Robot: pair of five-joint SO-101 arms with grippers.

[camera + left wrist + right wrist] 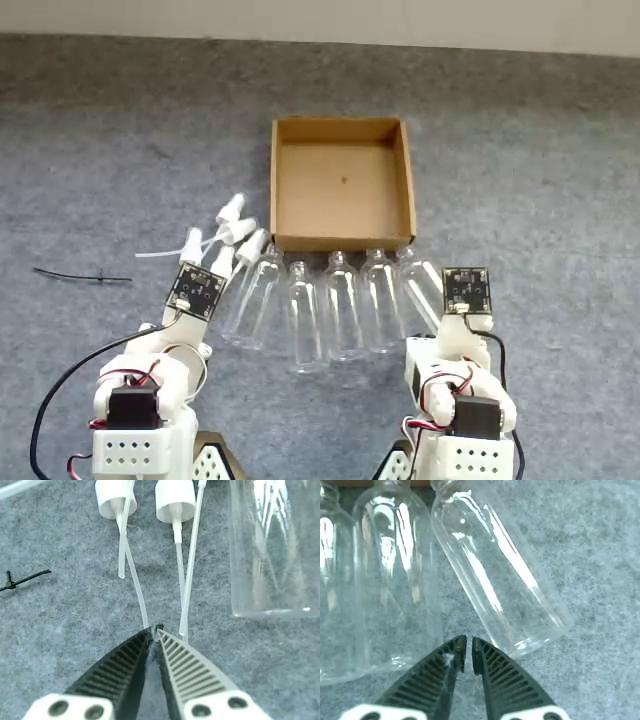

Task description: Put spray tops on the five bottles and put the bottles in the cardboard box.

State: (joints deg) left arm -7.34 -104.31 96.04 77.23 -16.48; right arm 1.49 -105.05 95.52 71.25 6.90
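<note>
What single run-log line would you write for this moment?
bottles: five, lying uncapped outside cardboard box | spray tops: loose | left hand: shut by tops | right hand: shut by bottles

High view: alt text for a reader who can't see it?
Five clear plastic bottles lie in a row on a grey felt tabletop, necks toward an open brown cardboard box. White spray tops lie loose beside the row, ahead of the left arm; the right arm sits by the rightmost bottle.
</note>
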